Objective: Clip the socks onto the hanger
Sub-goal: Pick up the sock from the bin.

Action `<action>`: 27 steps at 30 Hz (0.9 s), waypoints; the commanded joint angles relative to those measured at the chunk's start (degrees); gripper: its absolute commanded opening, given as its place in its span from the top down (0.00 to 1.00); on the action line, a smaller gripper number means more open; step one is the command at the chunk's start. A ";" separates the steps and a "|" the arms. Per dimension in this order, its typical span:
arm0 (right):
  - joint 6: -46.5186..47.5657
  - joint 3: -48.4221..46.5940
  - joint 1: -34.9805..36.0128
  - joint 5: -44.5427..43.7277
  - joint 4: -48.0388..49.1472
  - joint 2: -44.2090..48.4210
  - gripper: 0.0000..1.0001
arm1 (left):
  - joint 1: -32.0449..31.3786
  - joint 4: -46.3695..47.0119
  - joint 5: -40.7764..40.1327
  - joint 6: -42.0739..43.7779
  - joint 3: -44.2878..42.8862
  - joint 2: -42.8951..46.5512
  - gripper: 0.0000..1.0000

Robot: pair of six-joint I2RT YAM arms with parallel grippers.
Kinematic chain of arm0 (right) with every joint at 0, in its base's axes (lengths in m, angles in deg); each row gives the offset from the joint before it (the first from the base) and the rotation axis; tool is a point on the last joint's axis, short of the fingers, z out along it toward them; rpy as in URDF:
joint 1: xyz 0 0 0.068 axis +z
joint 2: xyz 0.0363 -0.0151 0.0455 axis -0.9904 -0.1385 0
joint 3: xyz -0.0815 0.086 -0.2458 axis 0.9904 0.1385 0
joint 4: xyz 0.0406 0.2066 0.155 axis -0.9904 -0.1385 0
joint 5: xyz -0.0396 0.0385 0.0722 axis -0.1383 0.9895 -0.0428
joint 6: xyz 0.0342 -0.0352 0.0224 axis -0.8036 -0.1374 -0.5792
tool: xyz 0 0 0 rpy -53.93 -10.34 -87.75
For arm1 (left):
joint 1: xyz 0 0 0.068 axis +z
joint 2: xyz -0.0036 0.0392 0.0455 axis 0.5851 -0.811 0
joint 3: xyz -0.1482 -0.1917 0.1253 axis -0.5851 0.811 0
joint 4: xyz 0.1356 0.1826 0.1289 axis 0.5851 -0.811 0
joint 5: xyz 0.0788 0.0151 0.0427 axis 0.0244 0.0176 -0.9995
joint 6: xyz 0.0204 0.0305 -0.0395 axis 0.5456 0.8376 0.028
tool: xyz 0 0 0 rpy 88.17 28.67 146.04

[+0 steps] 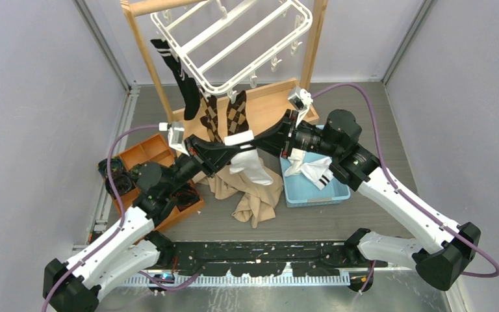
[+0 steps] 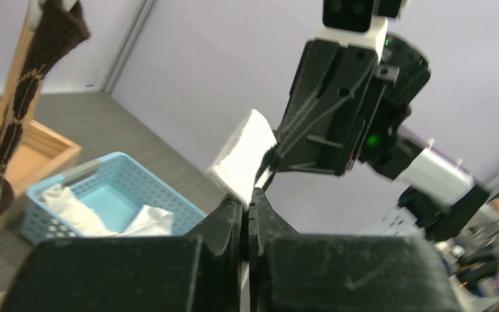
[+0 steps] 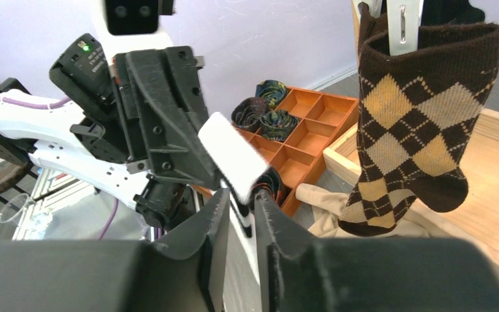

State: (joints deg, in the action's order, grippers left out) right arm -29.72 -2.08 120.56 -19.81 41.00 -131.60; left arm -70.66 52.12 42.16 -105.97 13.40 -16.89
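Now, left gripper (image 2: 250, 201) pinches the white sock (image 2: 243, 156), right gripper (image 3: 242, 209) barely parted around it, grip unclear, so raise the cuff taut to a free clip (image 1: 275, 63).

Both arms extended inward, grippers meeting tip to tip at centre of the top view
Left arm (image 1: 127, 227) runs up from lower left, elbow bent, forearm pointing right; left gripper (image 2: 248, 203) jaws fully closed, pinching the edge of the white sock (image 2: 243, 156). Right arm (image 1: 396, 201) rises from lower right, folds at the elbow right of centre, wrist pointing left; right gripper (image 3: 242, 203) jaws a narrow slit apart with the same sock between them. The two sets of fingertips face each other, almost touching, both wrists roughly level
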 commanded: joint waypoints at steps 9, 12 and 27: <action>8.27 4.88 3.32 4.98 9.39 3.70 0.19 | 0.15 -10.19 15.17 32.95 -2.70 9.69 1.00; 11.14 4.29 4.60 5.44 9.13 3.06 0.19 | 0.13 -9.35 16.61 33.26 -3.60 8.93 1.00; 18.45 0.46 6.06 8.05 7.75 0.83 0.45 | 0.14 -9.00 14.73 34.45 -5.32 7.60 1.00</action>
State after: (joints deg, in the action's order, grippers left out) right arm -13.77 1.07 126.25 -12.40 47.27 -131.58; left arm -70.66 41.56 58.60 -72.92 10.10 -9.78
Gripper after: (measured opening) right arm 0.583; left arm 0.022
